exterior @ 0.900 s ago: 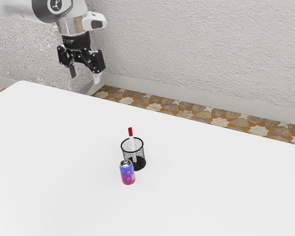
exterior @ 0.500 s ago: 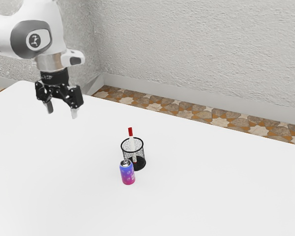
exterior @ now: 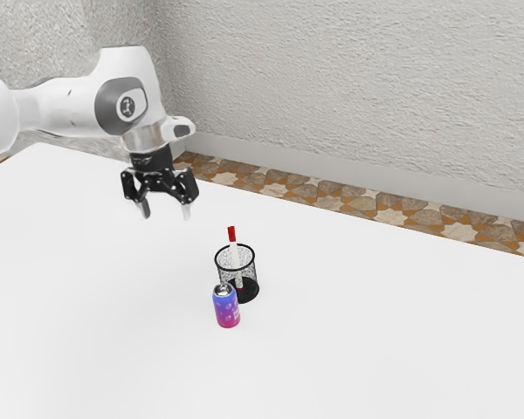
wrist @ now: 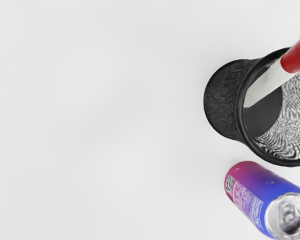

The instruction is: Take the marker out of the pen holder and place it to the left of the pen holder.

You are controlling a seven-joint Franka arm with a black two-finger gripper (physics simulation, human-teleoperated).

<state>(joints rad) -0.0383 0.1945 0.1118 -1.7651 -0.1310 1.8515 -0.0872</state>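
Marker (exterior: 232, 235) (red-topped) stands lower, apart from the hand (exterior: 166, 215).

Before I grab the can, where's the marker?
In the exterior view, the marker leans inside the pen holder, just behind the can, to the exterior view's right of the gripper.

Rough white wall (exterior: 349, 96), pale baseboard (exterior: 332, 173), brown-and-cream patterned floor tiles (exterior: 327, 194), white tabletop (exterior: 375, 332)

Clearance exists toward the exterior view's left of the pen holder (wrist: 224, 100). The can (exterior: 227, 307), upright just beside it, obstructs the camera-facing side; the marker (exterior: 234, 251) projects above the rim (wrist: 240, 110).
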